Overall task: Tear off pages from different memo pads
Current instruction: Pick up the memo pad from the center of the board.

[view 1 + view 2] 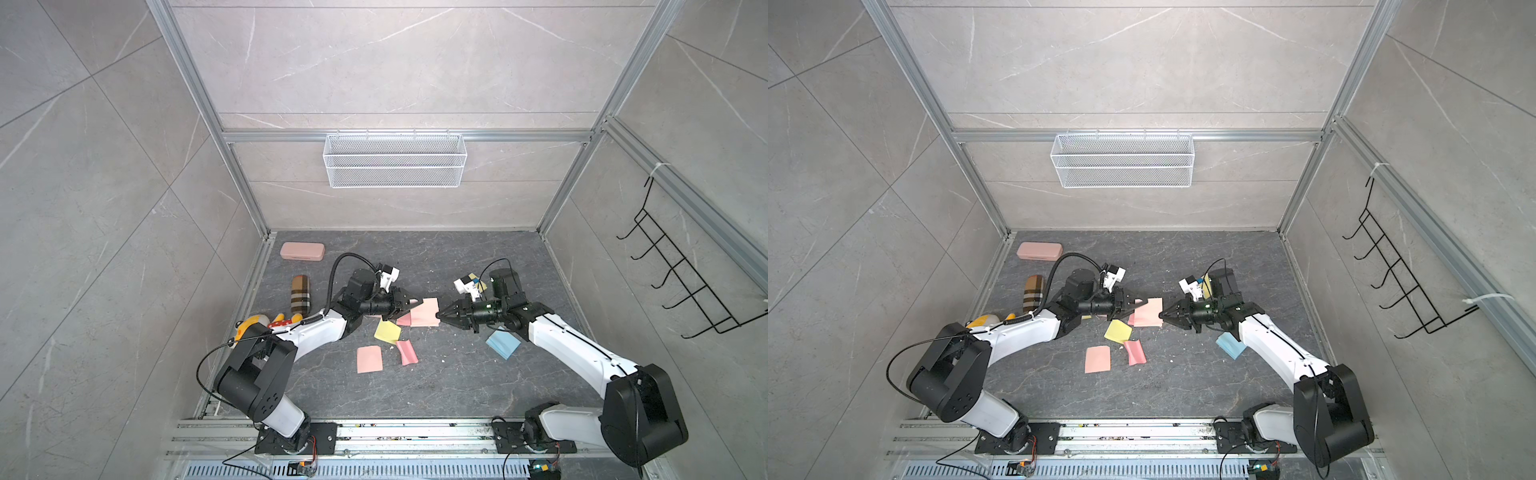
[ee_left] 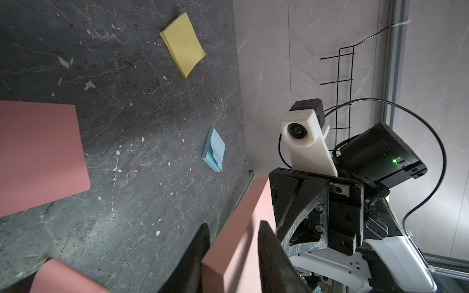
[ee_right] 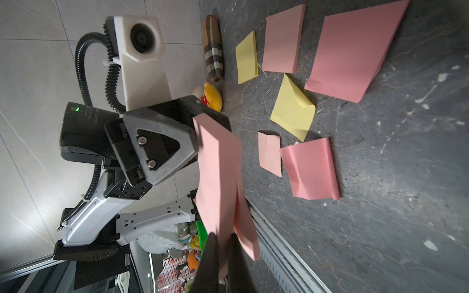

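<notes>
Now, above the dark counter point(image 1: 457, 374), our left gripper point(image 1: 417, 304) and right gripper point(image 1: 441, 319) face each other, each clenched on one edge of the pink memo pad point(image 1: 428, 315) between them. We see loose pages point(image 1: 369, 360) lying near the left gripper.

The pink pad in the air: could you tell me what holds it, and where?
The left gripper clamps the pink pad at one side; the right gripper pinches a page at its opposite edge.
</notes>
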Action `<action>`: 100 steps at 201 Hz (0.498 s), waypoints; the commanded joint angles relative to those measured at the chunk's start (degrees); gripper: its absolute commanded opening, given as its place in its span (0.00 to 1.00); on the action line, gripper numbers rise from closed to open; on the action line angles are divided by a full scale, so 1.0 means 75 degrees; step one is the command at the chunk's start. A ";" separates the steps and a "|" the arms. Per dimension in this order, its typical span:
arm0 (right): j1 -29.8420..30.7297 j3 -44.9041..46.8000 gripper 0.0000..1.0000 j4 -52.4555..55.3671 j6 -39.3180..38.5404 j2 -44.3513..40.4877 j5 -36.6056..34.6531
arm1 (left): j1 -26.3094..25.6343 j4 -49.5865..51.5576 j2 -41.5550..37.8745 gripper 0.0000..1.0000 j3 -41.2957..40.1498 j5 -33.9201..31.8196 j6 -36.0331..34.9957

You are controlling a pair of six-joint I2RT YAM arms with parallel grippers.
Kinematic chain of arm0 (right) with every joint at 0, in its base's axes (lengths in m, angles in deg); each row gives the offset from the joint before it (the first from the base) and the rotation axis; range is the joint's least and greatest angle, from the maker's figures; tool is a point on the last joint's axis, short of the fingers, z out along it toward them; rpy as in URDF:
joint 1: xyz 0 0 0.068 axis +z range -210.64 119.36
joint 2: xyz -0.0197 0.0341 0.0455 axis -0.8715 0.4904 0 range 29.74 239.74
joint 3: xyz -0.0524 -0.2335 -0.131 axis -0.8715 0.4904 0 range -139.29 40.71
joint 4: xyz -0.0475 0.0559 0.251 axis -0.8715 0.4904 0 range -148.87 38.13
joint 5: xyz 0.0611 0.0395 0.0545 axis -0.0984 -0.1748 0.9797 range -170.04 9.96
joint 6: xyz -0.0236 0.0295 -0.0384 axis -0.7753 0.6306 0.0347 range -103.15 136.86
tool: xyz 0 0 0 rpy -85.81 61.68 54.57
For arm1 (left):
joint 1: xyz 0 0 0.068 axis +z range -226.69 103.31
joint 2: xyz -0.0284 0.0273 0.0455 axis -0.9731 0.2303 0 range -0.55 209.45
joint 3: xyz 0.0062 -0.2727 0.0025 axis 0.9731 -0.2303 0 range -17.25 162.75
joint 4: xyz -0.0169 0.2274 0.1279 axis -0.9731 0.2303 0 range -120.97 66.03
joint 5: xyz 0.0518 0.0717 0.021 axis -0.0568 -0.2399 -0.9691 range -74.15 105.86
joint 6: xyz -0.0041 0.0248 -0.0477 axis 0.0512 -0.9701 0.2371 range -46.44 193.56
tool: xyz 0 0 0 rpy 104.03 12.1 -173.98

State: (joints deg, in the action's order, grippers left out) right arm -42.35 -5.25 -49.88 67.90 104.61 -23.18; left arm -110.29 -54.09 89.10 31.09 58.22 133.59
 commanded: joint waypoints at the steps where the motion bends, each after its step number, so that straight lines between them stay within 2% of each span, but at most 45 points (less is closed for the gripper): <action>1: 0.0062 0.0176 0.00 -0.0551 0.0328 -0.0025 0.0206 | 0.0016 -0.0399 -0.0128 0.22 0.0105 0.0386 0.0020; 13: 0.0078 0.0163 0.01 -0.0468 0.0239 -0.0004 0.0222 | 0.0023 -0.0320 -0.0129 0.12 0.0138 0.0401 0.0034; 24: 0.0082 0.0027 0.16 0.0005 -0.0189 -0.0042 0.0122 | 0.0059 0.0024 -0.0097 0.04 0.0275 0.0404 0.0037; 32: 0.0081 -0.0253 0.28 0.1033 -0.0959 -0.0138 -0.0154 | 0.0135 0.0659 -0.0050 0.00 0.0479 0.0408 -0.0014; 45: 0.0133 -0.0822 0.41 0.2667 -0.2430 -0.0302 -0.1064 | 0.0305 0.1847 0.0074 0.00 0.0832 0.0530 -0.0159; 65: 0.0516 -0.1350 0.54 0.3957 -0.3884 -0.0547 -0.2655 | 0.0425 0.2958 0.0193 0.00 0.1187 0.0782 -0.0347; 82: 0.1276 -0.1753 0.59 0.4545 -0.4663 -0.0542 -0.4045 | 0.0406 0.3336 0.0246 0.00 0.1368 0.1001 -0.0375; 100: 0.2007 -0.2206 0.62 0.4850 -0.5122 -0.0424 -0.4870 | 0.0393 0.3579 0.0210 0.00 0.1464 0.1054 -0.0439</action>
State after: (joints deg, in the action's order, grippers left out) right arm -32.74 -17.51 -23.61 41.15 101.38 -45.63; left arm -107.08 -33.67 90.89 39.48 62.16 132.54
